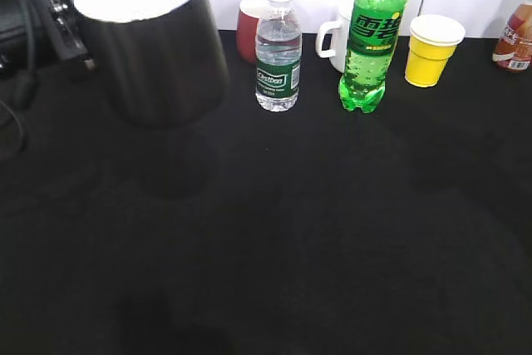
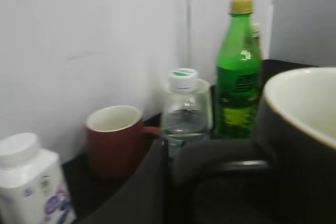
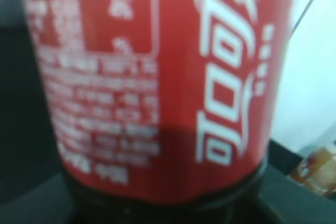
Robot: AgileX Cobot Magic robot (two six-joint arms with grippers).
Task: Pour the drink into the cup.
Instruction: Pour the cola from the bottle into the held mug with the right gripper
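Black mug: the black ceramic mug with white inside [image 1: 154, 43] hangs raised above the black counter [image 1: 291, 230] at far left of my exterior view, beside my left arm [image 1: 33, 22].
Left gripper: from my left wrist view the mug's rim fills the right edge [image 2: 304, 103]; dark gripper parts [image 2: 210, 182] sit against its wall, so I read the gripper as clamped on the mug.
Drink: the red-labelled clear plastic bottle of dark liquid [image 3: 157, 87] crowds my right wrist view; in the exterior view it does not show.
Right gripper: no fingers visible; I read it as clamped on the drink bottle.
Back row: clear water bottle with green label [image 1: 278, 56], green soda bottle [image 1: 374, 35], yellow paper cup [image 1: 432, 49], red mug [image 2: 115, 137].
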